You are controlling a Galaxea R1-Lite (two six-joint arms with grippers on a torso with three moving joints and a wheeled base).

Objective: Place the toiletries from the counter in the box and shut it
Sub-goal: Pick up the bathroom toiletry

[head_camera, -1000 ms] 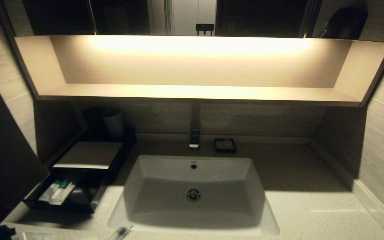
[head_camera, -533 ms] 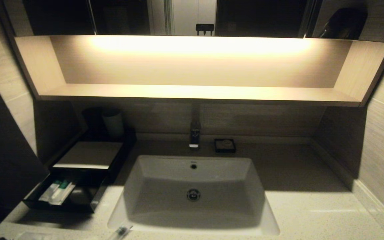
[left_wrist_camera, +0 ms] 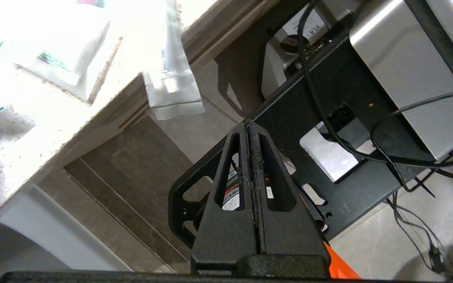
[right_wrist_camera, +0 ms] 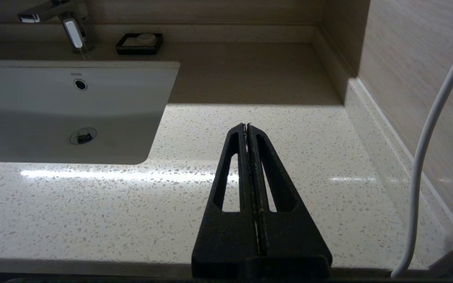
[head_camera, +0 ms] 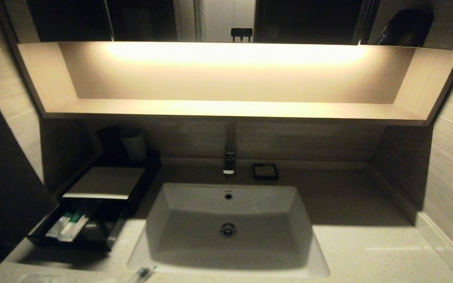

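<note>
Head view: box (head_camera: 104,181) at the counter's (head_camera: 368,251) left back corner, drawer (head_camera: 81,232) pulled out, sachets (head_camera: 68,226) inside; a clear-wrapped stick (head_camera: 142,273) at the front edge by the basin (head_camera: 228,228); no arm seen.
Left wrist view: left gripper (left_wrist_camera: 247,125) pressed shut, empty, off the counter's front edge, over the floor; a sachet (left_wrist_camera: 173,84) overhangs that edge.
Right wrist view: right gripper (right_wrist_camera: 247,125) shut, empty, above bare counter right of the basin; "TOTO" (right_wrist_camera: 76,74) on the basin; tap (right_wrist_camera: 69,27), dish (right_wrist_camera: 139,42) behind.
</note>
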